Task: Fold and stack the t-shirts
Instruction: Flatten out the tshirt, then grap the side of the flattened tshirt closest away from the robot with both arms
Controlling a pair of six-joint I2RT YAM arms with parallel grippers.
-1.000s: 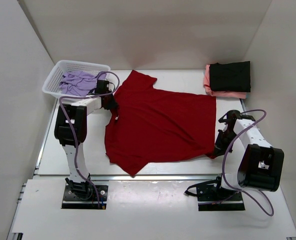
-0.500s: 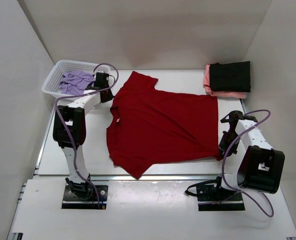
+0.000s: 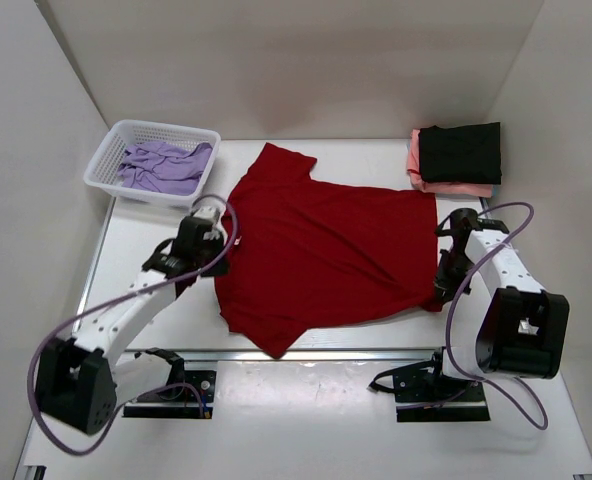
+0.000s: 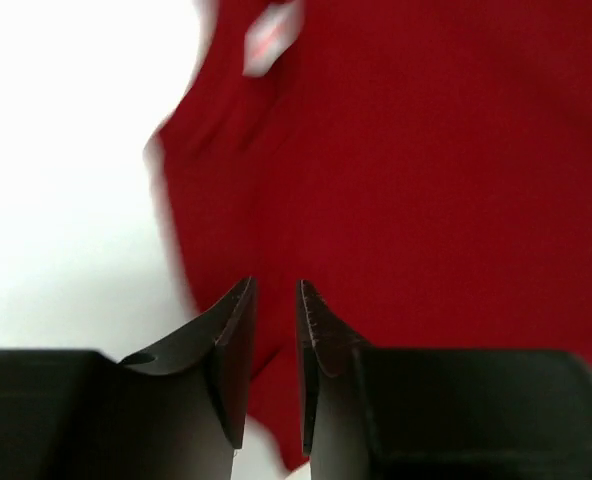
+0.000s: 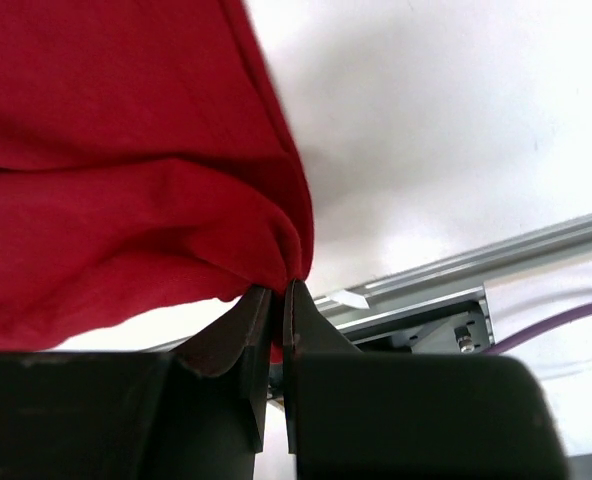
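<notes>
On the table (image 3: pixel 136 300) the red t-shirt (image 3: pixel 326 250) is spread out flat between my arms. My right gripper (image 5: pixel 273 295) is pinched tight on its near right hem corner. My left gripper (image 4: pixel 273 300) hovers over the collar side, jaws a crack apart, holding nothing.

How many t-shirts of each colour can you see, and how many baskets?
Red t-shirt: 1
Black t-shirt: 1
Salmon pink t-shirt: 1
Lavender t-shirt: 1
White basket: 1
Total: 5
</notes>
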